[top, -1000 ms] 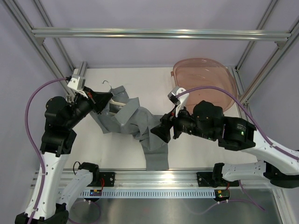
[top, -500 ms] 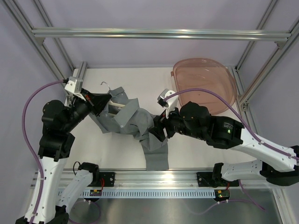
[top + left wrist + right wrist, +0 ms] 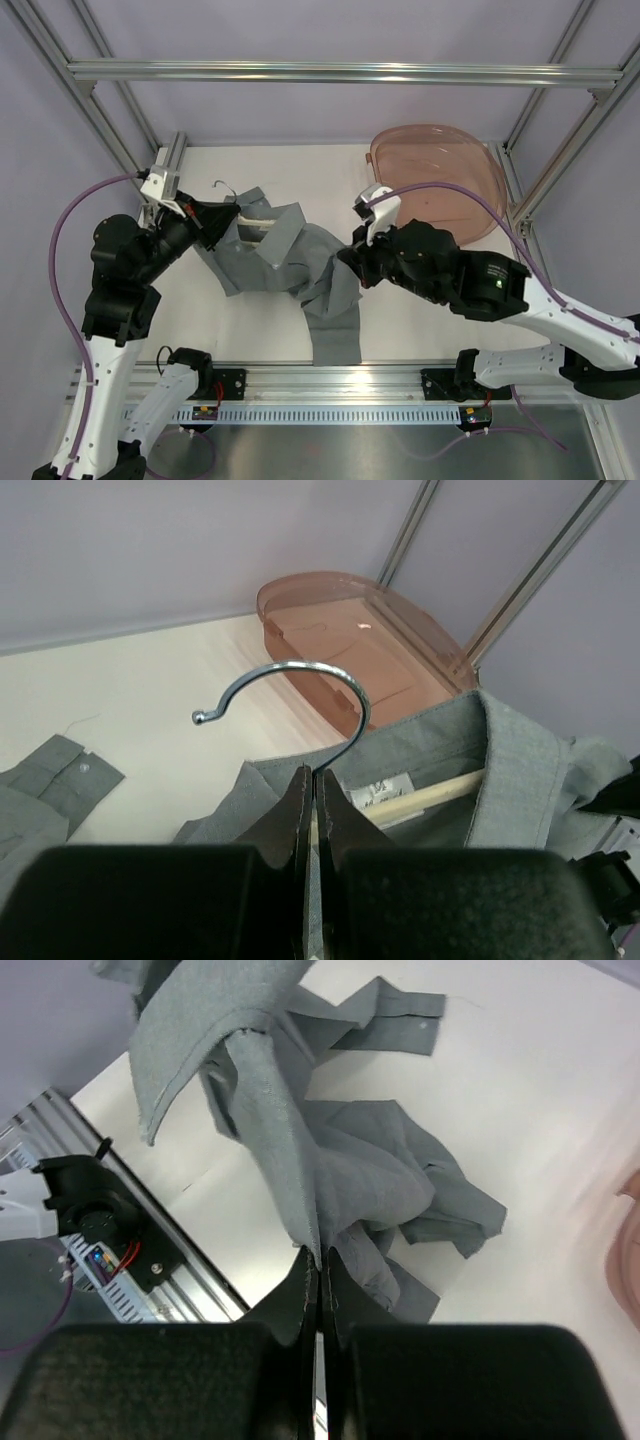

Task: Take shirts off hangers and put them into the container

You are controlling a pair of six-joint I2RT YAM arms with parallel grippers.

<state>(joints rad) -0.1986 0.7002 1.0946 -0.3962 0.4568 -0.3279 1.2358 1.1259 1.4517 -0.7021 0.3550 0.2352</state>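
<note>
My left gripper [image 3: 313,783] pinches the hanger [image 3: 425,799] by its wire hook. My right gripper [image 3: 318,1260] is clamped on a fold of the shirt [image 3: 280,255], held up over the table [image 3: 300,170] left of the container [image 3: 440,165]. Soft, floppy cloth will likely trail; a hold nearer the collar seems better.

Most of the hanger [image 3: 425,798] is out of sight inside the shirt [image 3: 520,770].

From the left wrist, only the wire hook and a short cream stretch of bar show. The rest is buried under the grey collar, and the collar label [image 3: 372,790] is too small to read. The right gripper [image 3: 318,1260] shows its tips to its own camera and also from above, at the shirt's fold. In the right wrist view the shirt runs off the top edge. The container [image 3: 633,1260] there is only a blurred pink smear at the right edge, probably its rim.
</note>
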